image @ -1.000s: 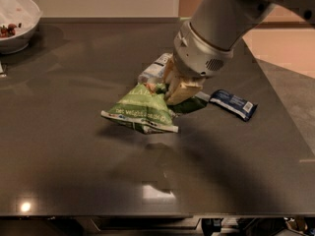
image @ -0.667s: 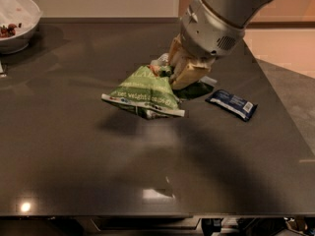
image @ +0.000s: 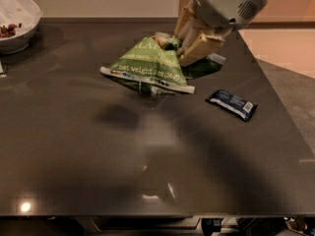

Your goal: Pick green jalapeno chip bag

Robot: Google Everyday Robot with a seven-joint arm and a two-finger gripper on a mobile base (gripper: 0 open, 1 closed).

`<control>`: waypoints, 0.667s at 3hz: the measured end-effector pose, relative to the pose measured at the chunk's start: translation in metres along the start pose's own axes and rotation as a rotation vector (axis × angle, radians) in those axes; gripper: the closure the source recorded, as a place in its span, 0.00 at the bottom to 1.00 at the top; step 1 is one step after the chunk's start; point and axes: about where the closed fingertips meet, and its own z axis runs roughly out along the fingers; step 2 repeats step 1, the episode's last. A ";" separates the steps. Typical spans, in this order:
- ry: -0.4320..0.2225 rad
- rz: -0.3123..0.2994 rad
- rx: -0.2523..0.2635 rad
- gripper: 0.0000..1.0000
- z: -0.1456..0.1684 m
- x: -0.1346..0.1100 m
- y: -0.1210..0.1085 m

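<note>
The gripper (image: 183, 47) has climbed since a second ago, and the green jalapeno chip bag (image: 146, 67) has gone up with it. The bag now hangs clear of the counter (image: 74, 171), its shadow lying apart beneath it. The fingers (image: 201, 47) are clamped on the bag's middle, and the rest sticks out to the left and right. The small blue bar (image: 231, 103) stays on the counter. To my eye the pick is all but done, provided that pinch holds.
</note>
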 end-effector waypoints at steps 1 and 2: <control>-0.002 -0.003 0.010 1.00 0.000 -0.002 -0.002; -0.002 -0.003 0.010 1.00 0.000 -0.002 -0.002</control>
